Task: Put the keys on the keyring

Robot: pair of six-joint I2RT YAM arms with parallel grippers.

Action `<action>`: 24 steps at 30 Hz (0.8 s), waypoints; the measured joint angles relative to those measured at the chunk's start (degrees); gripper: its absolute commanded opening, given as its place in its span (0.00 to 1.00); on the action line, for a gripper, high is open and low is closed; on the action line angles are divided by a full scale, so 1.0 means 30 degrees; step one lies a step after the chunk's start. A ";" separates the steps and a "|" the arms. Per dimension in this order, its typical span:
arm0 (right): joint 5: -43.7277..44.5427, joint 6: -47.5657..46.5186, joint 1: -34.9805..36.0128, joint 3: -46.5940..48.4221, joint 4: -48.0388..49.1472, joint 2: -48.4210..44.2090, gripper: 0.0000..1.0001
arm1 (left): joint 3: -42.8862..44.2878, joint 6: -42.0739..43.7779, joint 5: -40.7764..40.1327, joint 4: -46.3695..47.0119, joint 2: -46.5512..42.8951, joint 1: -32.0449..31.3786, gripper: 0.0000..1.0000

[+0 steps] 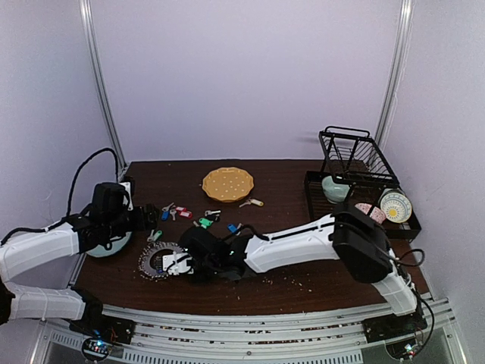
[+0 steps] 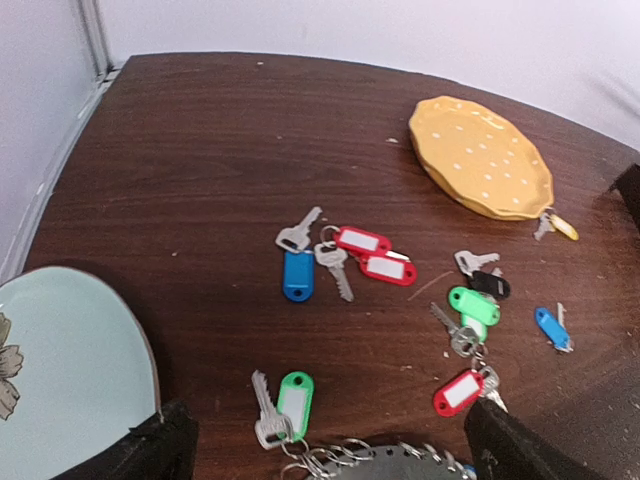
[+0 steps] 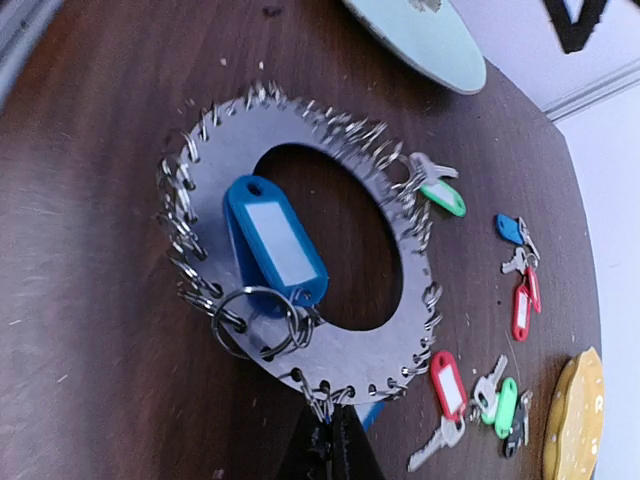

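"Where did the keyring sit?"

"The keyring (image 3: 210, 170) lay flat on the dark table (image 1: 303, 189), near the front edge and left of centre. A blue tag (image 3: 275, 240) rested on its metal band, hooked to a larger loop at the rim. A green tag (image 3: 442, 197) and its key touched the rim on the far side."

"And the loose keys?"

"The keys (image 2: 345, 255) were scattered just beyond the keyring, toward a yellow plate (image 2: 480, 155). There was a blue one, then two red ones together. Green, black, another blue and another red lay farther right. One with a yellow tag (image 2: 562, 228) lay against the plate's edge."

"What about the right claw?"

"The right claw (image 3: 328, 425) had its jaws pressed nearly together, with the tips at a small loop on the keyring's near rim. Whether it actually pinched that loop, I couldn't tell."

"And the left one?"

"The left claw (image 2: 325, 430) hung wide and held nothing, above the far rim of the keyring. A pale green plate (image 2: 70, 350) lay just to its left. A dish rack (image 1: 352, 163) stood at the far right of the table."
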 measured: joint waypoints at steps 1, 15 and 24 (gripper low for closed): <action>-0.0459 0.0750 -0.0029 -0.1042 -0.0095 -0.1166 0.00 | 0.0000 0.0204 0.0532 0.0007 -0.0277 0.0000 0.94; -0.5158 0.9100 -0.0204 -0.5107 -0.3453 -1.1475 0.00 | 0.0809 0.3592 0.9814 0.1064 -0.8284 -0.2266 0.45; -0.5231 1.2611 -0.0197 -0.6841 -0.5625 -1.5256 0.00 | 0.1887 0.5843 1.5861 0.0058 -0.5865 -0.4277 0.35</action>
